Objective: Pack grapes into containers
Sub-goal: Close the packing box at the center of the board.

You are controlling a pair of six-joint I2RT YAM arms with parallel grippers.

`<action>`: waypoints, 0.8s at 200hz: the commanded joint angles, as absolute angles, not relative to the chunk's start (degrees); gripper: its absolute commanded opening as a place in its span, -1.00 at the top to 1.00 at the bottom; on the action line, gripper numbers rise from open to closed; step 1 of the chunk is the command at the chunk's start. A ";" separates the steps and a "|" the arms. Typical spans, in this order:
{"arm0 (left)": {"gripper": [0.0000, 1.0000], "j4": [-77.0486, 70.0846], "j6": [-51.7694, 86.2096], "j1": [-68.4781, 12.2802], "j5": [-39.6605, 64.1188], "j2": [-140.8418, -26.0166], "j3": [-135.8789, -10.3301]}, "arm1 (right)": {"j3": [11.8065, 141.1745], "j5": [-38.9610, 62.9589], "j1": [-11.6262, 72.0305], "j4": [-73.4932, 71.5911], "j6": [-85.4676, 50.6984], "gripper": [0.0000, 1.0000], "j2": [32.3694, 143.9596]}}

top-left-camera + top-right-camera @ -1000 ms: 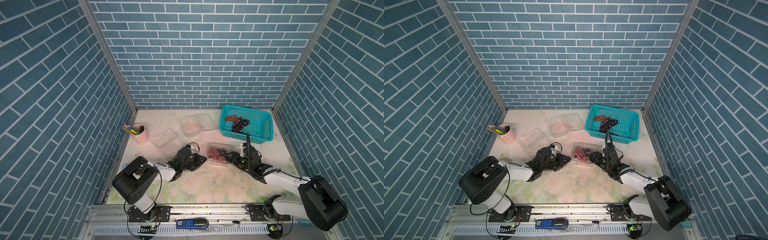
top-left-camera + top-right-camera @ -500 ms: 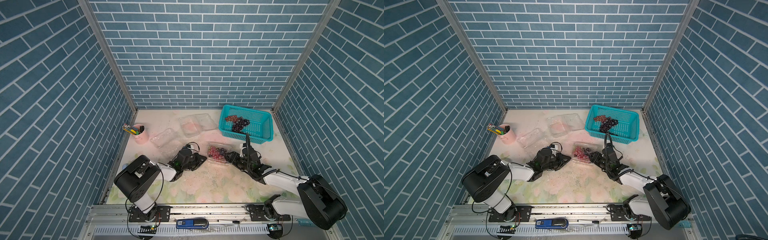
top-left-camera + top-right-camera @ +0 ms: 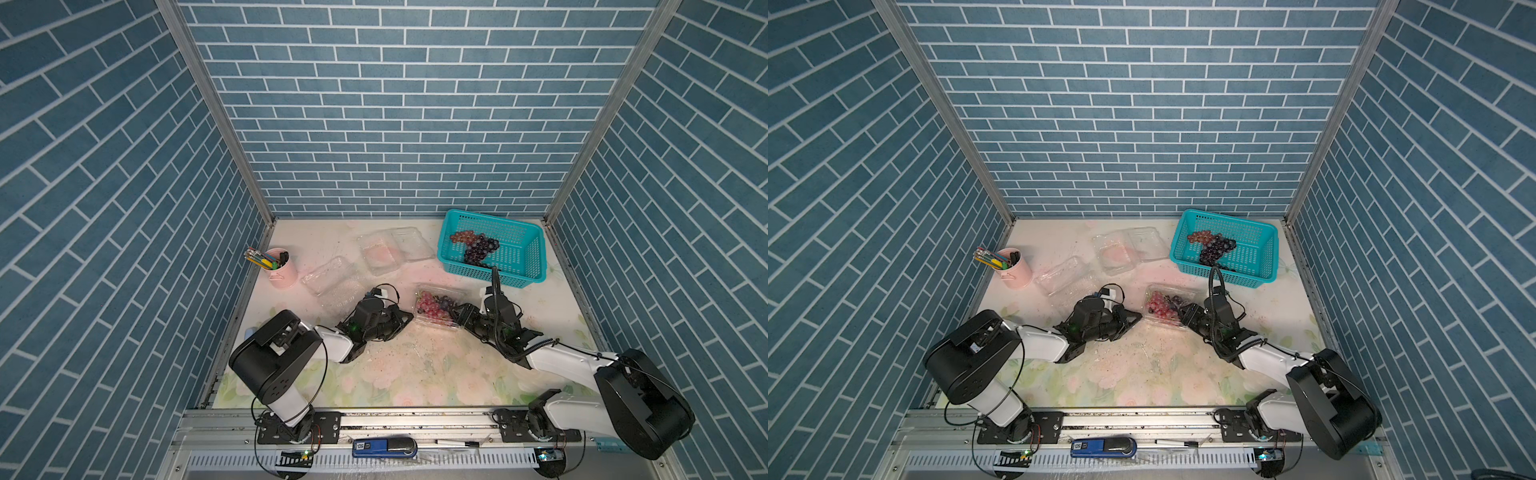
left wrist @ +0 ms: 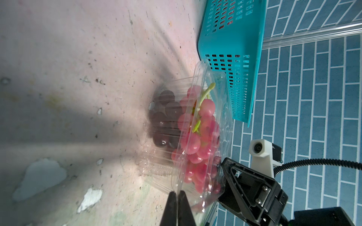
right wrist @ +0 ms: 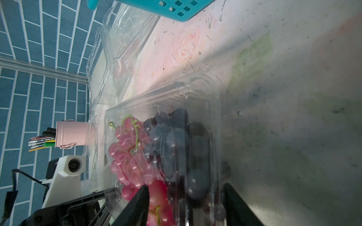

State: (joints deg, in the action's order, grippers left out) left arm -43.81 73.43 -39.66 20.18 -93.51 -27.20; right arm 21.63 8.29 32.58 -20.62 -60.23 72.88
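Note:
A clear container [image 3: 436,308] [image 3: 1166,306] in mid-table holds red-pink grapes [image 4: 199,140] and dark purple grapes [image 5: 176,140] under its lid. My left gripper [image 4: 177,192] [image 3: 409,318] is shut on the thin clear rim at the container's left corner. From the right, my right gripper [image 5: 186,186] [image 3: 459,313] straddles the container, one finger on the lid and one against the underside, clamping it. More grapes [image 3: 476,247] [image 3: 1214,245] lie in the teal basket [image 3: 494,219].
Two empty open containers [image 3: 392,249] [image 3: 332,278] lie behind the left arm. A pink pen cup [image 3: 282,268] stands at the back left. The basket [image 3: 1229,218] sits close behind the right gripper. The blue brick walls close in three sides.
My left jaws have closed the last bit onto the container's rim. The right gripper and the container have hardly moved.

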 commanded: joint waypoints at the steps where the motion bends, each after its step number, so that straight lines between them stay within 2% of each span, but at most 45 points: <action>1: 0.93 -39.38 71.94 -40.58 20.25 -94.22 -27.61 | 21.27 9.58 33.49 -20.17 -61.70 -0.19 73.67; 31: 0.96 -38.60 71.59 -40.52 20.24 -93.76 -27.51 | 21.19 9.64 33.53 -19.95 -61.70 -0.19 73.35; 45: 0.76 -36.67 70.92 -40.43 20.08 -92.57 -27.52 | 21.34 9.54 33.44 -19.43 -61.52 -0.19 72.85; 63: 0.63 -32.36 69.08 -39.71 19.63 -89.83 -28.07 | 21.91 9.32 33.36 -18.05 -60.85 -0.20 71.88; 75: 0.43 -28.67 67.85 -38.85 19.25 -87.59 -28.49 | 22.44 9.06 33.39 -16.70 -60.22 -0.19 71.01; 109: 0.29 -21.64 64.84 -36.04 19.03 -81.88 -29.08 | 23.57 8.05 33.31 -12.84 -58.38 -0.20 69.02; 139: 0.26 -19.40 63.75 -35.12 19.21 -79.47 -29.39 | 24.42 8.02 33.12 -11.61 -57.59 -0.23 68.91; 160: 0.10 -19.70 63.81 -34.07 20.58 -79.13 -29.86 | 25.31 7.81 32.55 -9.58 -56.25 -0.31 68.22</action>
